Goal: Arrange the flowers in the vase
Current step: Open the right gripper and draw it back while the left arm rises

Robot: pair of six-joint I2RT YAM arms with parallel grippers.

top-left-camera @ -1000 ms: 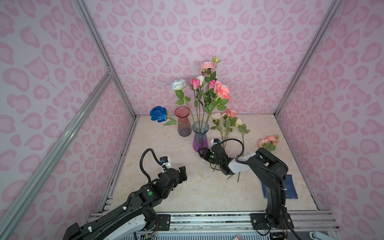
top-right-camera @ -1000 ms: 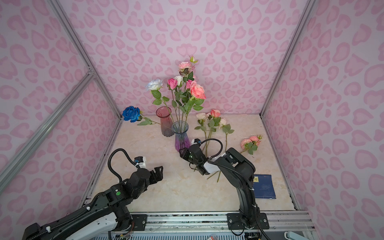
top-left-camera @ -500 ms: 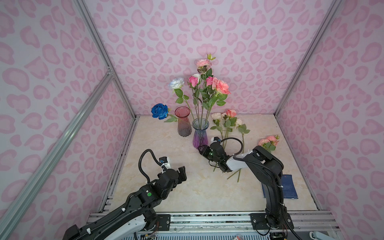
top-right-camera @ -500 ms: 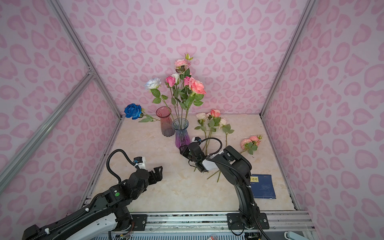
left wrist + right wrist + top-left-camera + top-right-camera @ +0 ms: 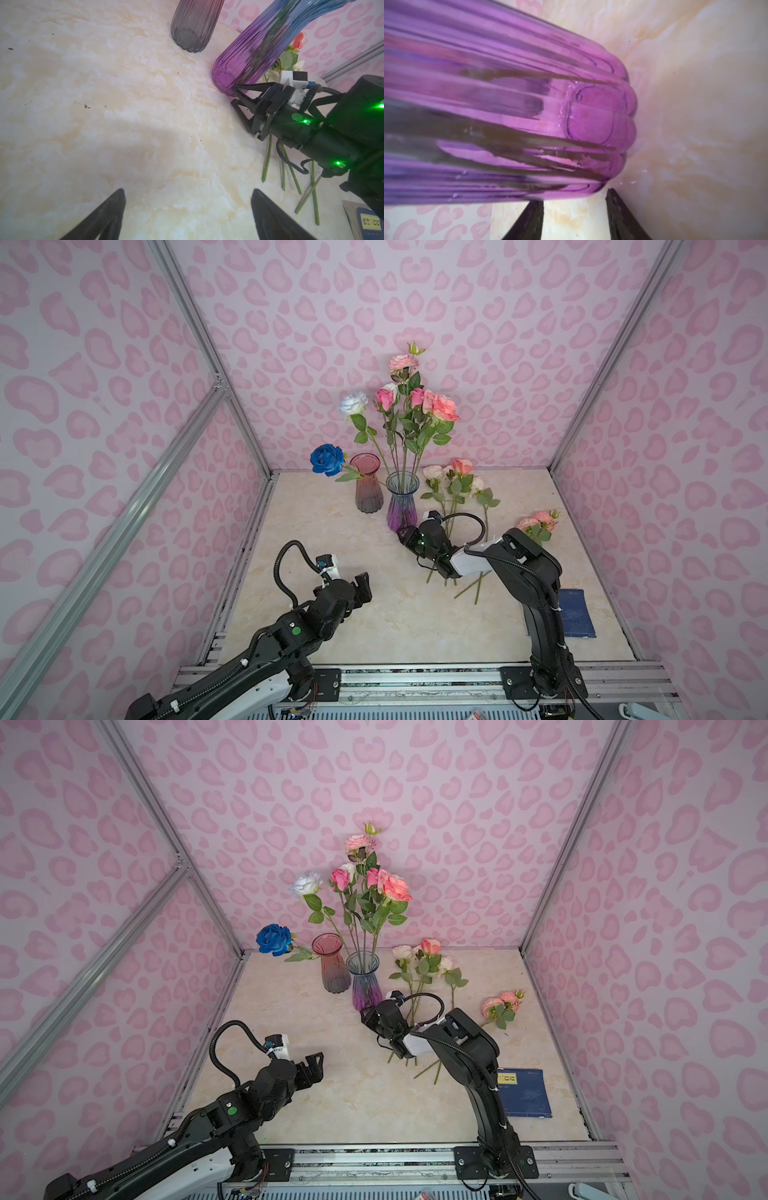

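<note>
A purple-blue glass vase [image 5: 402, 506] [image 5: 529, 104] stands at the back middle with several flowers [image 5: 409, 406] in it: pink, coral and white-blue roses. Beside it a pink-grey vase [image 5: 368, 489] stands empty, with one deep blue rose [image 5: 328, 459] from the purple-blue vase leaning past it. Three loose roses [image 5: 453, 483] and a pink pair [image 5: 538, 523] lie on the table to the right. My right gripper [image 5: 405, 537] [image 5: 233, 94] [image 5: 574, 197] is open, its tips against the purple vase's foot, nothing between them. My left gripper [image 5: 365, 585] [image 5: 188, 190] hangs wide open and empty over the front left.
A dark blue booklet [image 5: 575, 614] lies at the front right beside the right arm's base. Loose green stems [image 5: 291, 176] run under the right wrist. Pink patterned walls close in the marble table [image 5: 332, 531] on three sides.
The right gripper has slid left and back against the purple vase's foot. The vase and its bouquet have shifted slightly backward. The left arm has stayed still.
</note>
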